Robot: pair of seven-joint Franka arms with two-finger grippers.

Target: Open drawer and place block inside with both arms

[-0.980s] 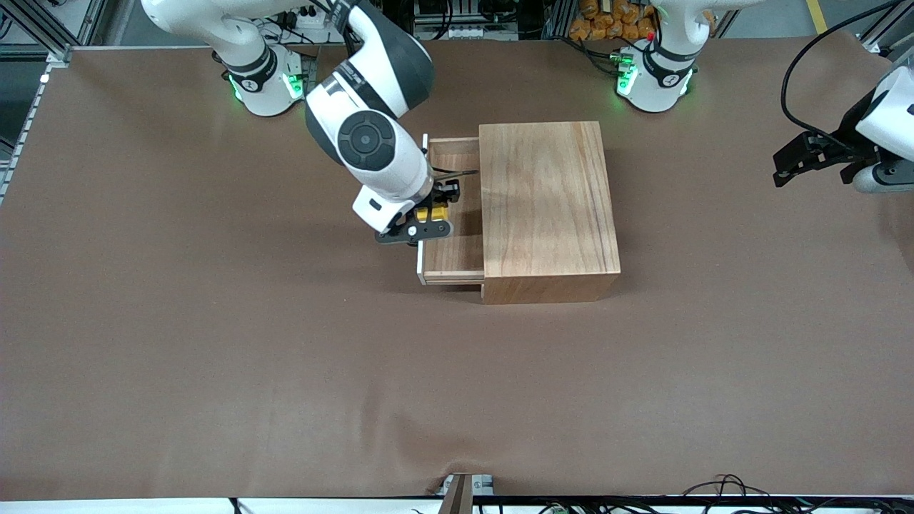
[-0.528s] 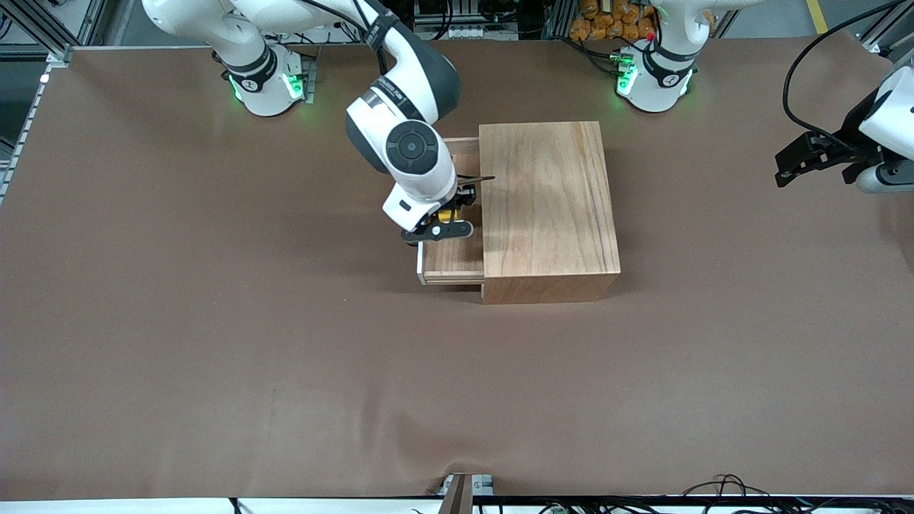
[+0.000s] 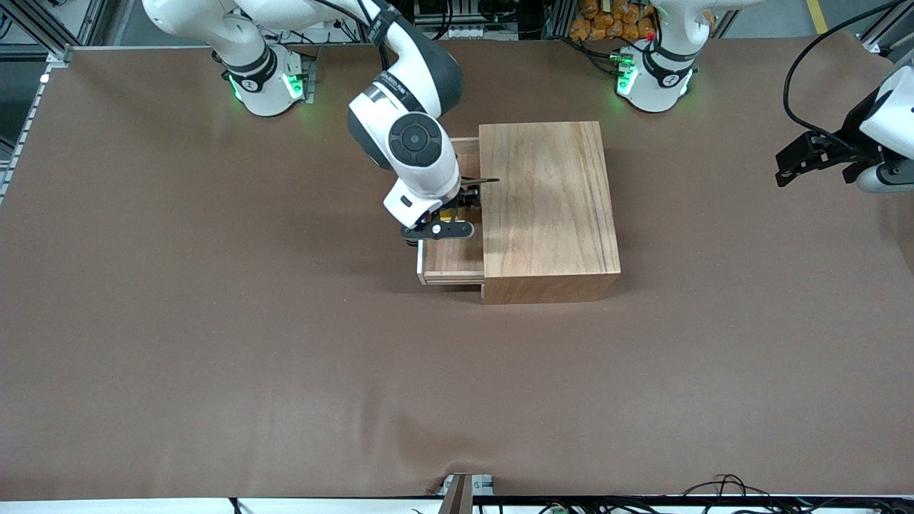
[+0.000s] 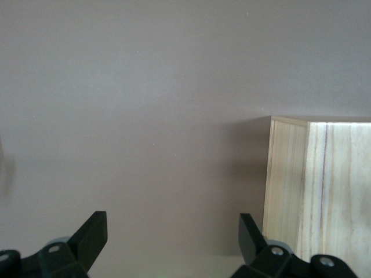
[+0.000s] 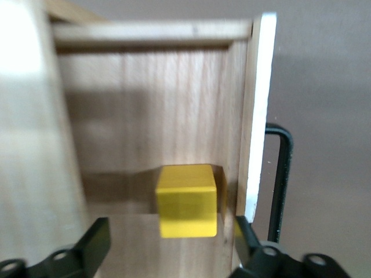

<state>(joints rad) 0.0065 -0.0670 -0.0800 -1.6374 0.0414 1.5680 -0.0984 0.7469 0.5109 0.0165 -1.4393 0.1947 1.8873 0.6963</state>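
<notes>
Best to lift the right gripper (image 5: 168, 246) straight up out of the pulled-out drawer (image 3: 451, 260), jaws spread and clear of the yellow block (image 5: 186, 200), avoiding the white front panel (image 5: 258, 116) and black handle (image 5: 282, 174). Block lying flat on the drawer floor, just beside that panel; a cube, so no long axis. Left gripper (image 4: 168, 246) waiting spread and empty beside the wooden cabinet (image 3: 546, 207).

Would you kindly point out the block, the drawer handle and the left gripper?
block (image 5: 186, 200), right wrist view, on its yellow top face.
drawer handle (image 5: 282, 179), right wrist view, on the black bar.
left gripper (image 4: 173, 238), left wrist view, midway between its open fingertips.
</notes>
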